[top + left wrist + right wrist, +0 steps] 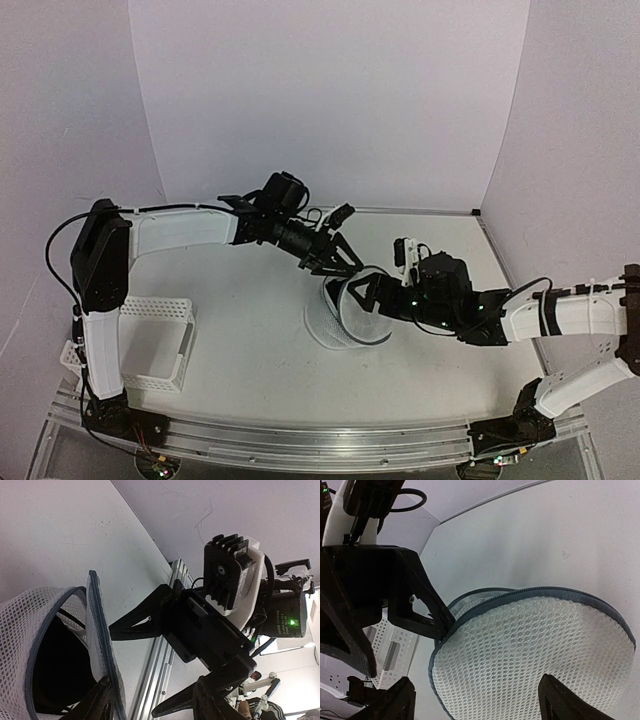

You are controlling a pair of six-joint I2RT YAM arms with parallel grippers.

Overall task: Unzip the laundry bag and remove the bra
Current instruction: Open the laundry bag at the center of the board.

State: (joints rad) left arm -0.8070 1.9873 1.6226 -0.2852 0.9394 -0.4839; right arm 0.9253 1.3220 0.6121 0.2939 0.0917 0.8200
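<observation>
Laundry bag lies mid-table, its lid flap partly unzipped, with the black bra inside. Left gripper and right gripper flank its rim, jaws apart.

"Can you make out the bra in the laundry bag?"
"Just a dark mass through the open gap; its shape's hidden."
"And the left hand?"
"Fingertips run off the bottom of its wrist view; so does the bag's lower rim."
</observation>
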